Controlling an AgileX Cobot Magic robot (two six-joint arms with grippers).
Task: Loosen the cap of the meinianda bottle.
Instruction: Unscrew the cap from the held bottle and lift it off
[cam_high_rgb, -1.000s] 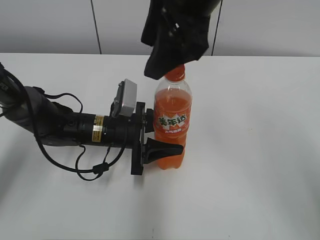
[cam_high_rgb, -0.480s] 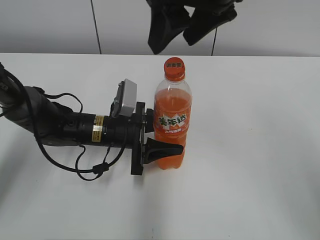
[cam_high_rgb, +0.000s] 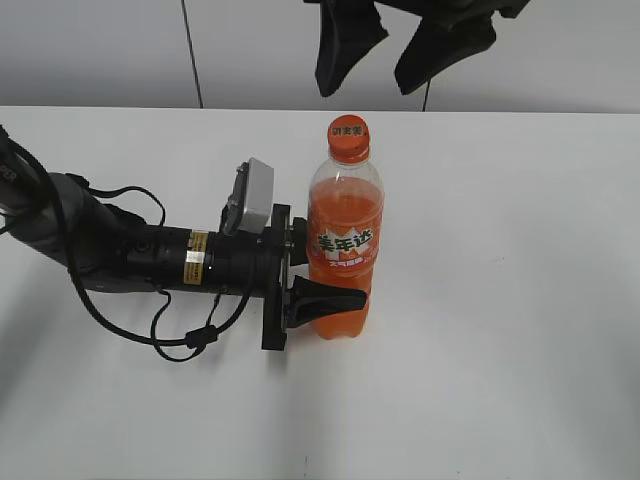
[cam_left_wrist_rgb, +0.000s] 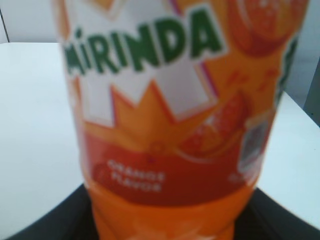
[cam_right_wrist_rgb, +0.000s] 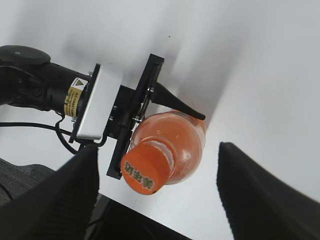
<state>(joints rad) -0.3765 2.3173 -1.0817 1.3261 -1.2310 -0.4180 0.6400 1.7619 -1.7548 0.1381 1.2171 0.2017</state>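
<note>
We saw the bottle (cam_high_rgb: 342, 250) standing upright on the white table (cam_high_rgb: 500, 300), near the middle of the exterior view, with the left gripper (cam_high_rgb: 322, 285) closed around its lower body from the side. 1 dark finger (cam_high_rgb: 325, 300) lay across the front of the bottle just below the label, so the left arm had it braced, its fingers partly spread to the width of the bottle.

The right gripper (cam_high_rgb: 405, 45) hung above the bottle with its 2 fingers spread wide and holding nothing. It was well clear of the cap (cam_high_rgb: 348, 138), which sat on the neck with nothing touching it. In the right wrist view the cap (cam_right_wrist_rgb: 145, 169) showed between the 2 open fingers but below them, off toward the left one.

We judged the bracing done. Whether the cap had been loosened we could not tell: it looked fully seated and the orange neck ring below it looked unbroken, yet a small turn would not show. If it was still tight, the right gripper would have to come down, close on the ribbed side and twist.

For writing, the left wrist view gave "MIRINDA" in green letters on white, and under it "ORANGE FLAVOR" in small blurred print. The exterior view showed white-green Chinese characters on the orange label (cam_high_rgb: 345, 243). The cap top bore a small dark mark we could not read. A yellow warning sticker (cam_right_wrist_rgb: 75, 92) sat on the left arm's wrist.
</note>
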